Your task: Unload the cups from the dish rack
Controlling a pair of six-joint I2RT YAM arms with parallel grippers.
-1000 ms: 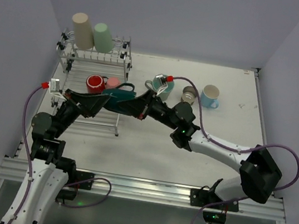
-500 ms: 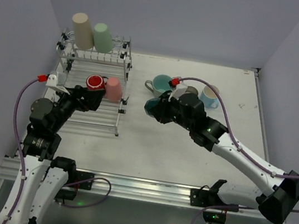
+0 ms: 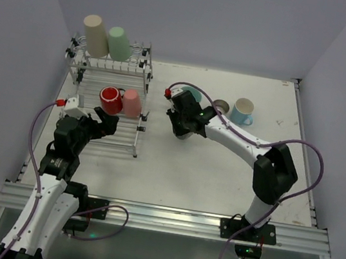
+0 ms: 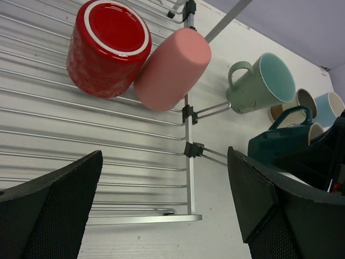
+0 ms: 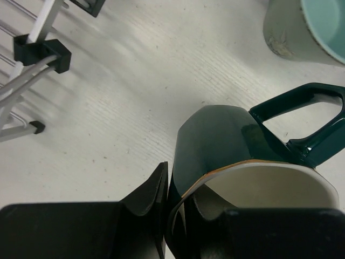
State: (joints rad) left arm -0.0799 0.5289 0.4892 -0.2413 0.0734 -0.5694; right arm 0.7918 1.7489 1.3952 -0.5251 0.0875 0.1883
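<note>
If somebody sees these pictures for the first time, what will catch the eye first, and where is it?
The bright red cup and the pink cup beside it rest on the lower level of the dish rack, with the open left gripper near them. On the raised back tier stand a beige cup and a mint green cup. To the right of the rack, the right gripper pinches the rim of a dark green mug.

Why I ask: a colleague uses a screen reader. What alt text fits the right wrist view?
The right gripper pinches the rim of a dark green mug, one finger inside, one outside, handle pointing right. Behind lie the white table, a pale teal mug at top right and a corner of the dish rack at top left.
</note>
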